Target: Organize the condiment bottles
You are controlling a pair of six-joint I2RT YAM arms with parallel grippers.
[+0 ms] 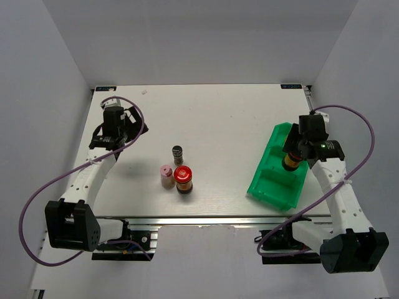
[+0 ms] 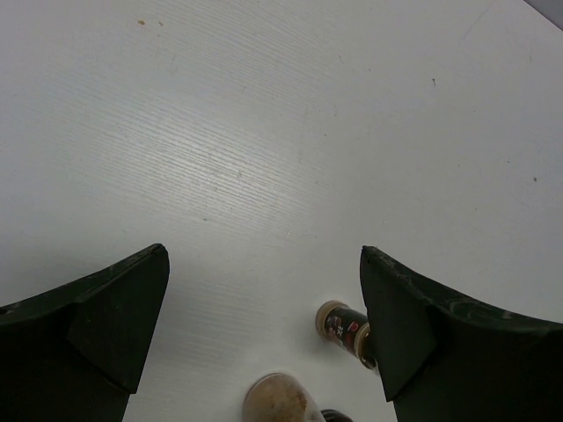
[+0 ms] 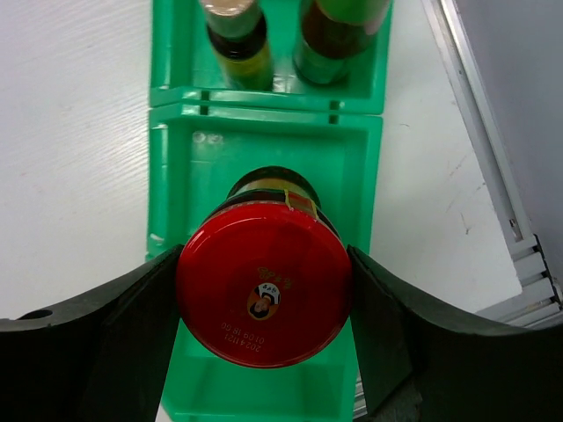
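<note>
**Red-lidded jar held at the bin; three left out**

The white table (image 1: 237,118) carries the green bin (image 1: 274,187); I place everything into that bin. My right gripper (image 3: 264,303) sits above its second compartment, fingers pressed against the lid of a red-lidded jar (image 1: 291,161); gripped high, I judge, to clear the walls. I cannot tell if its base is down. The far compartment holds the tan-capped bottle (image 3: 233,26) and green bottle (image 3: 339,31) side by side. Well left of the bin, my left gripper (image 2: 264,308) is spread wide, empty. Between them cluster the second red-lidded jar (image 1: 183,179), pink-capped jar (image 1: 166,175) and grey shaker (image 1: 178,151).
</note>
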